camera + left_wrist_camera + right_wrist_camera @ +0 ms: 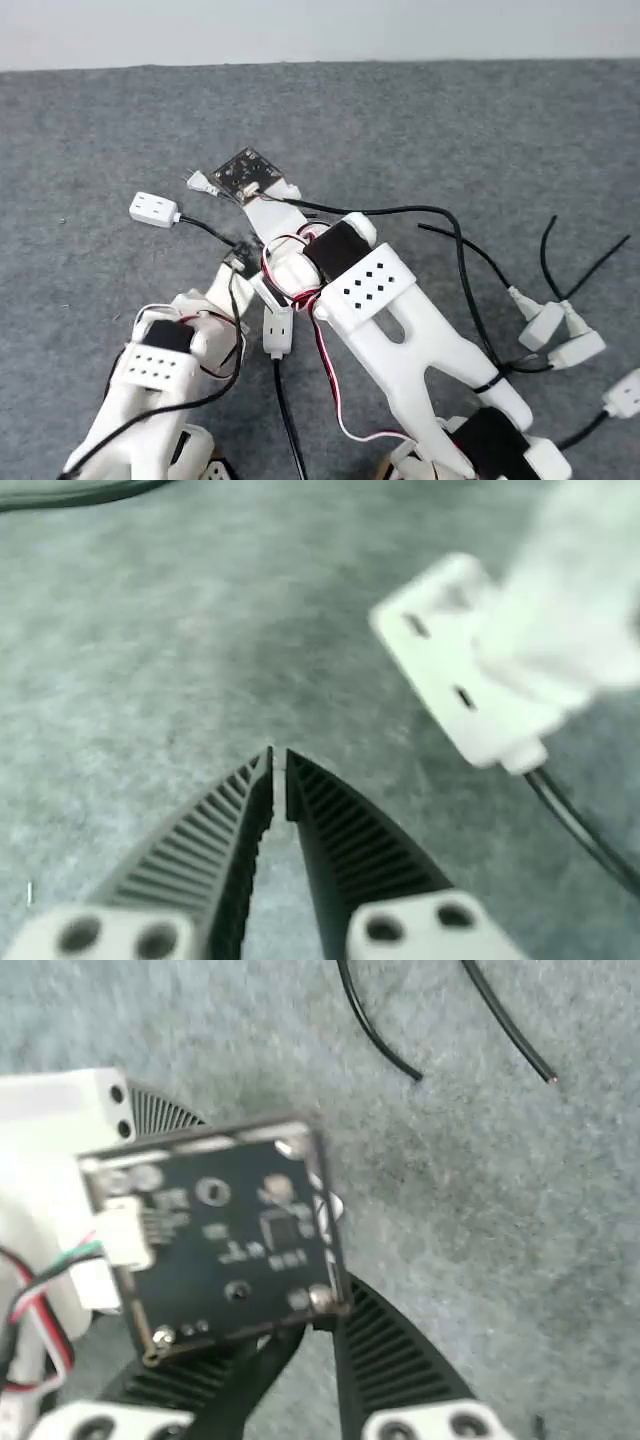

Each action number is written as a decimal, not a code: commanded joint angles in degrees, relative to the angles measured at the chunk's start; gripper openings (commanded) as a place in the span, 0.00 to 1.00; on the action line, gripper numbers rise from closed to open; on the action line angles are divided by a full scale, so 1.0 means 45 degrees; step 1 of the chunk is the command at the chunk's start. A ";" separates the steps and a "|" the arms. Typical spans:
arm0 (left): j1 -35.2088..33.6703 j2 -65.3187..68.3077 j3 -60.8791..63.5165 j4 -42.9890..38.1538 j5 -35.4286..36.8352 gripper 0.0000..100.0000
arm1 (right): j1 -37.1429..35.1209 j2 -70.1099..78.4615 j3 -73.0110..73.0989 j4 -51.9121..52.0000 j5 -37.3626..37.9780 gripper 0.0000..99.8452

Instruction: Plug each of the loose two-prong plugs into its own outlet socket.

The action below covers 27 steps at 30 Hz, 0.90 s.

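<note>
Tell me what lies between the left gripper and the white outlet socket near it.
Bare grey carpet. In the left wrist view, no plug or cord sits between the left gripper, fingers shut, and the outlet socket.

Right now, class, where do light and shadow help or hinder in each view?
High view: even light, soft shadows under the arms, no glare. Left wrist view: the white socket casts a faint shadow on the carpet. Right wrist view: the black circuit board hides carpet.

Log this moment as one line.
left tool: shut, empty | socket: beyond its tips, apart from them | plug: loose on carpet, unplugged
</note>
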 commanded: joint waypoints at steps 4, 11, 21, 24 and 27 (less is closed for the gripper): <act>-0.2559 -0.1133 -0.0127 -0.1856 0.2833 0.01 | 0.0537 0.0088 0.1016 -0.1709 -0.2266 0.01; -0.3165 -0.1133 -0.0166 -0.2579 0.3810 0.01 | 0.0342 0.0440 0.1211 -0.2061 -0.3263 0.01; -0.4630 -0.1231 -0.0166 -0.3966 0.5470 0.01 | -0.0127 0.2393 0.0000 -0.1436 -0.3810 0.01; -0.4825 -0.1231 -0.0186 -0.4142 0.5880 0.01 | -0.0127 0.2452 -0.0059 -0.1436 -0.3810 0.01; -0.4825 -0.1231 -0.0205 -0.4142 0.5880 0.01 | -0.0186 0.2452 -0.0059 -0.1455 -0.3829 0.01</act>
